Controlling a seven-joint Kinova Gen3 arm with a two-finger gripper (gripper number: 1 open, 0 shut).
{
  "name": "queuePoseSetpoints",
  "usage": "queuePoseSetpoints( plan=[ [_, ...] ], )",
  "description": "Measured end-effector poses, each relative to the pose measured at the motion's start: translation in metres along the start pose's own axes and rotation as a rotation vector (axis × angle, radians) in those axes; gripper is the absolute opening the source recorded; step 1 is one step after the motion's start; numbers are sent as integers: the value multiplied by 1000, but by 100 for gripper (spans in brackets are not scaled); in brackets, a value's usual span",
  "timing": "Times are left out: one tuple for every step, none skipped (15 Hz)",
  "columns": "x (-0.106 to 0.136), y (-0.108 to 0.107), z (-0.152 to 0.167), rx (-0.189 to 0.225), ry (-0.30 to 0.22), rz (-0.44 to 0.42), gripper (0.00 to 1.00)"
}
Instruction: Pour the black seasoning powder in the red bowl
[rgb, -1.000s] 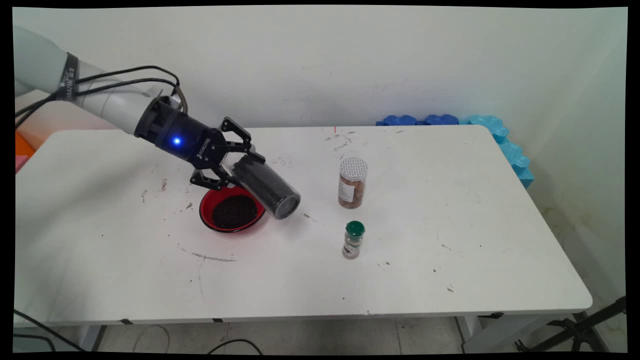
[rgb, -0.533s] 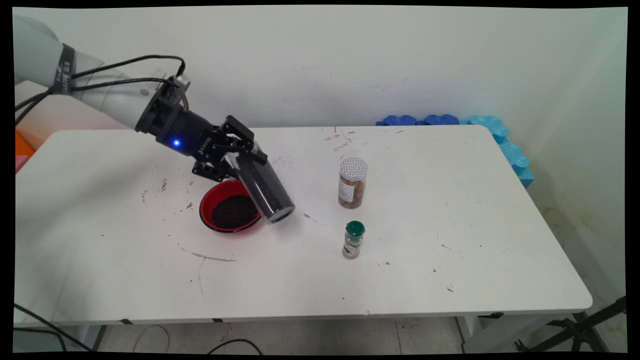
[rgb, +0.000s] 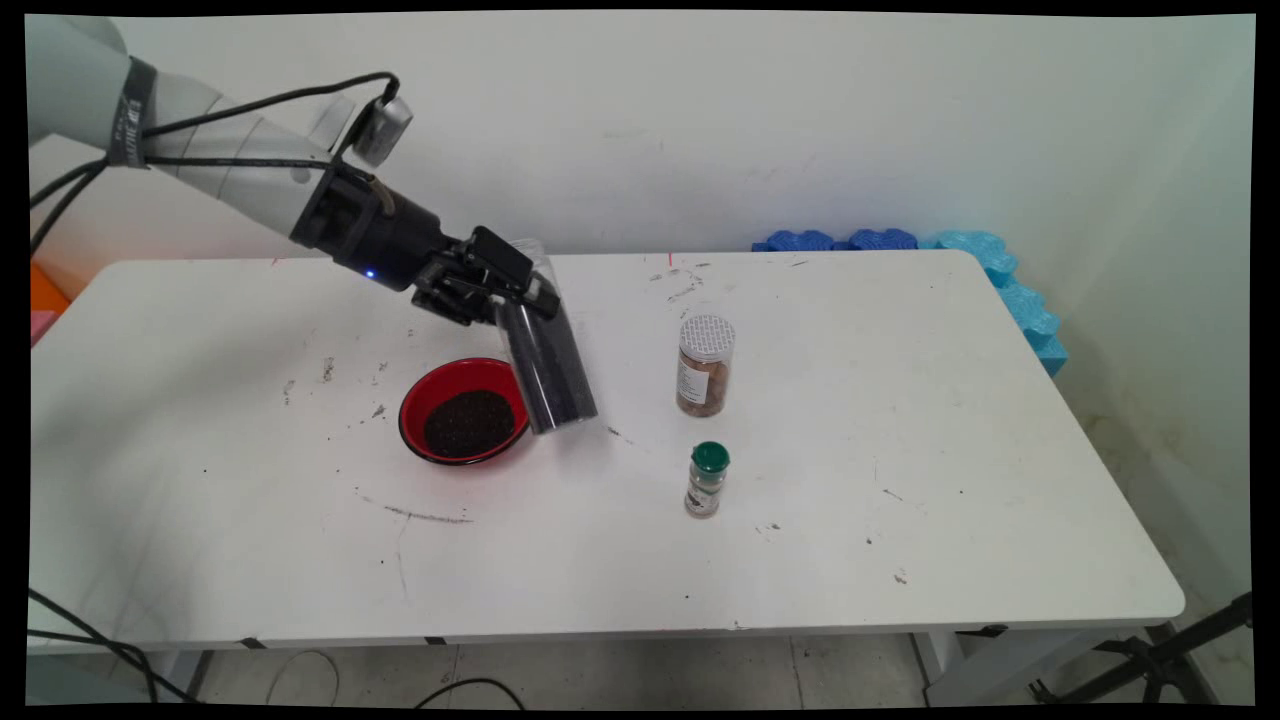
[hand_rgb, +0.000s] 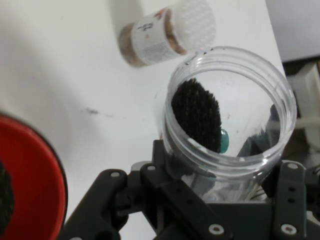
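Gripper (rgb: 520, 295) is clamped on the clear jar (rgb: 548, 370), held nearly upright just beside the red bowl (rgb: 462, 410) on the table (rgb: 900, 450). Dark grains lie in both bowl and jar. 2 capped jars (rgb: 705, 365) (rgb: 708, 480) stand apart, untouched.

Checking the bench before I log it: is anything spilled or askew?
Dark specks and smears mark the table, notably left of the red bowl. The open clear jar of dark grains, held in the gripper, hangs tilted beside that bowl.

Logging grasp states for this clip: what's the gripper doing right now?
Gripper: shut on the clear jar of dark grains, tilted beside the red bowl.
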Motion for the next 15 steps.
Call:
queuePoseSetpoints(
  plan=[
    [0, 5, 1, -1, 0, 72, 0],
    [0, 10, 2, -1, -1, 143, 0],
    [-1, 13, 3, 0, -2, 205, 0],
    [-1, 18, 4, 3, -5, 277, 0],
    [-1, 22, 6, 7, -8, 348, 0],
    [-1, 25, 7, 9, -11, 410, 0],
    [-1, 29, 9, 13, -14, 481, 0],
    [0, 32, 10, 17, -17, 539, 0],
    [1, 35, 13, 22, -17, 611, 0],
    [2, 38, 14, 25, -14, 662, 0],
    [3, 41, 17, 27, -9, 715, 0],
    [5, 45, 19, 26, -3, 765, 0],
    [5, 47, 21, 27, 1, 806, 0],
    [6, 49, 22, 28, 4, 852, 0],
    [6, 51, 25, 30, 6, 895, 0]
  ],
)
